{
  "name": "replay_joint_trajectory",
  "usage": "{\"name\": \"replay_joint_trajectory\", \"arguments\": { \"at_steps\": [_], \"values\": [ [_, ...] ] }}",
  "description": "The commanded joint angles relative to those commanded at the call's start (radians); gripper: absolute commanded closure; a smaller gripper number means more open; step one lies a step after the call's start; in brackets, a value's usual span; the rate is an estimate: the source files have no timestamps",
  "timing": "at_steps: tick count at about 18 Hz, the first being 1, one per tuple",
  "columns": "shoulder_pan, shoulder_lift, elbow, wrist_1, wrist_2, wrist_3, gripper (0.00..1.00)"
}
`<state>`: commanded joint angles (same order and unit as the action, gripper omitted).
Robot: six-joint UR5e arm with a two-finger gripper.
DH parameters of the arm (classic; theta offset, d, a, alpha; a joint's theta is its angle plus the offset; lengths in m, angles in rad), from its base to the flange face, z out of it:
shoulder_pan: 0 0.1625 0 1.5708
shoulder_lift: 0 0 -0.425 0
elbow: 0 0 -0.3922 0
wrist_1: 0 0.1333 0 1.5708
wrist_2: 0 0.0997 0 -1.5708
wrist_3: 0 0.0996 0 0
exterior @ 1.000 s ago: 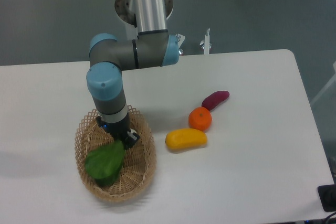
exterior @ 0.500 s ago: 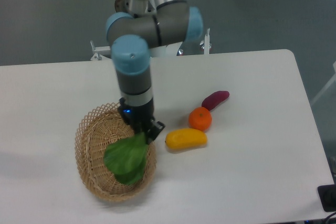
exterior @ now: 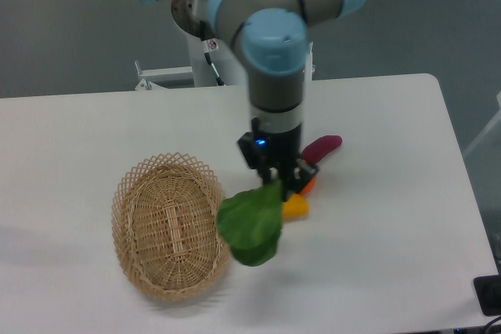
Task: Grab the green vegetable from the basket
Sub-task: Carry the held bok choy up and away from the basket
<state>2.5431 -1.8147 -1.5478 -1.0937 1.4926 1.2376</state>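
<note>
The green vegetable hangs in the air just right of the basket, its broad leaves pointing down over the table. My gripper is shut on its upper end, where the stalk is hidden between the fingers. Nothing lies inside the tan wicker basket, which sits at the front left of the table.
Behind the hanging leaves lies a yellow oblong fruit, mostly covered. An orange fruit shows only as a sliver beside the gripper. A purple vegetable lies further back right. The table's right edge is far off.
The arm has lifted the green vegetable out of the basket and carried it right, past the rim. It now hangs in front of the yellow and orange fruits.
</note>
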Motion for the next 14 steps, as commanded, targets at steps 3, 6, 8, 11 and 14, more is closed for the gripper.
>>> {"name": "replay_joint_trajectory", "arguments": {
  "at_steps": [3,6,8,11,14],
  "values": [
    [0.060,0.000,0.000,-0.020,-0.005,0.124,0.55],
    [0.098,0.000,-0.002,-0.020,-0.005,0.190,0.55],
    [0.118,-0.003,0.002,-0.019,-0.005,0.213,0.55],
    [0.128,-0.012,0.011,-0.017,-0.005,0.229,0.55],
    [0.132,-0.018,0.011,-0.009,-0.006,0.229,0.55]
  ]
}}
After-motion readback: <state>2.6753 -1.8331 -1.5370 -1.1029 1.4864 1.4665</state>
